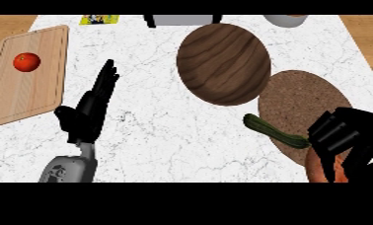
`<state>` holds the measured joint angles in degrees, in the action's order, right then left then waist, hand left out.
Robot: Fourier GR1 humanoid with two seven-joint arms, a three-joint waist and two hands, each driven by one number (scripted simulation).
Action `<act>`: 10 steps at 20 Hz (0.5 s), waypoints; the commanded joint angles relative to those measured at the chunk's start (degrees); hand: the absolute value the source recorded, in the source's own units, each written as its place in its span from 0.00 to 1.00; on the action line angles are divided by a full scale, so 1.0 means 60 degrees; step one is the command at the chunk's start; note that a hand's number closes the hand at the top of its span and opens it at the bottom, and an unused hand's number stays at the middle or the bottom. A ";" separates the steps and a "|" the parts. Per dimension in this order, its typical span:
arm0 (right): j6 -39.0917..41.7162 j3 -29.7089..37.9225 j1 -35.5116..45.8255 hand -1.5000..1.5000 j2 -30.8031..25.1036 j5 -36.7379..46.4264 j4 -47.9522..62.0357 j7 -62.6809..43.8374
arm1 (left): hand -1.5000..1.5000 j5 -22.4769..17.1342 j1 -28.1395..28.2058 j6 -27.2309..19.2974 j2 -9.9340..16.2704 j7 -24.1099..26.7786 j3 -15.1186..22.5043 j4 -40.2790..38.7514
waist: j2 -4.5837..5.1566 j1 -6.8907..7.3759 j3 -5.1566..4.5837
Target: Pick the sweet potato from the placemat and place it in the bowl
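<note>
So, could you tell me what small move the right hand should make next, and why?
Probably lift: the right hand is curled round the sweet potato at the placemat edge, and the bowl lies up-left, so raising clears the zucchini.

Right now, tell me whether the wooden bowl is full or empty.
Empty: the bowl shows only bare wood grain inside. The sweet potato sits low right, under the right hand.

The counter [167,130] is white marble with grey veins. The bowl [224,63] shows dark brown wood grain, the placemat [302,100] speckled brown cork, the cutting board [33,81] pale wood, the tomato [26,61] red, the cucumber [273,131] green.
</note>
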<state>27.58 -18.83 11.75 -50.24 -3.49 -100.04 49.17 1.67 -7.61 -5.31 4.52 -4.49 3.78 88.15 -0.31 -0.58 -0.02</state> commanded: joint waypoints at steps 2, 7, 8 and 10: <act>0.1929 0.1255 0.0178 1.00 -0.1370 -0.2122 -0.0864 0.0428 | 0.50 0.0022 -0.0190 -0.0001 0.0082 -0.0092 -0.0137 -0.0112 | 0.0024 -0.0035 -0.0004; 0.1801 0.1769 0.0993 1.00 -0.1474 -0.4069 -0.1049 -0.1591 | 0.50 0.0147 0.0363 0.0066 -0.0096 0.0247 0.0192 0.0091 | 0.0043 0.0145 -0.0005; 0.1818 0.1981 0.0972 1.00 -0.1704 -0.4523 -0.1385 -0.2248 | 0.50 0.0020 -0.0127 0.0130 0.0031 -0.0277 0.0011 0.0245 | 0.0034 0.0093 -0.0005; 0.1762 0.1937 0.2109 1.00 -0.1630 -0.5165 -0.0911 -0.3420 | 0.50 0.0117 0.0245 0.0157 -0.0041 0.0643 0.0011 -0.0284 | 0.0062 0.0200 -0.0013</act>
<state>32.31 -9.29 18.57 -58.95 -26.68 -106.59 33.83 2.30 -7.76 -5.19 4.04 -3.70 4.04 87.88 -0.06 0.12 -0.06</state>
